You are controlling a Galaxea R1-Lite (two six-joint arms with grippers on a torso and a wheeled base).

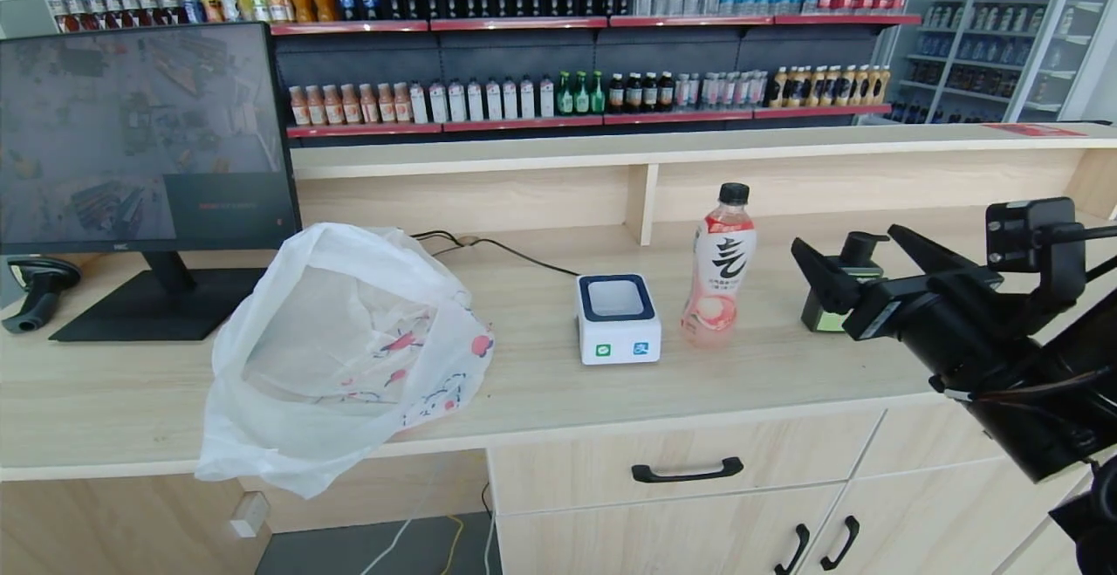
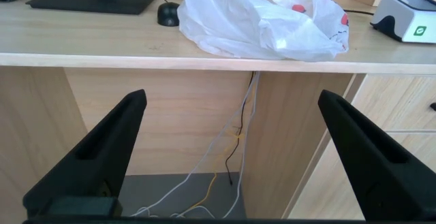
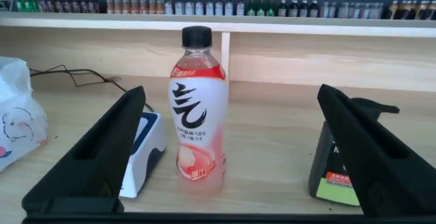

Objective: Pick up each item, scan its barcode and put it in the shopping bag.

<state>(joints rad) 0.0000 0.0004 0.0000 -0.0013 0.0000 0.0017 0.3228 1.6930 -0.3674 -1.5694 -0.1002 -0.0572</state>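
Note:
A pink drink bottle (image 1: 720,270) (image 3: 198,115) with a black cap stands upright on the wooden counter (image 1: 541,383), just right of the white barcode scanner (image 1: 617,318) (image 3: 143,152) (image 2: 405,16). The white shopping bag (image 1: 340,348) (image 2: 262,16) (image 3: 17,115) lies slumped at the counter's front left. My right gripper (image 1: 846,242) (image 3: 231,98) hangs open over the counter's right part, facing the bottle from a short distance. A small dark bottle with a green label (image 1: 820,318) (image 3: 337,176) stands by its far finger. My left gripper (image 2: 233,96) is open at about counter height, facing the gap under the bag.
A monitor (image 1: 144,139) and a handheld scanner (image 1: 35,291) stand at the counter's left, with a mouse (image 2: 168,13) behind the bag. A black cable (image 1: 506,252) runs to the scanner. A raised shelf (image 1: 698,152) borders the back. Drawers with black handles (image 1: 688,472) sit below.

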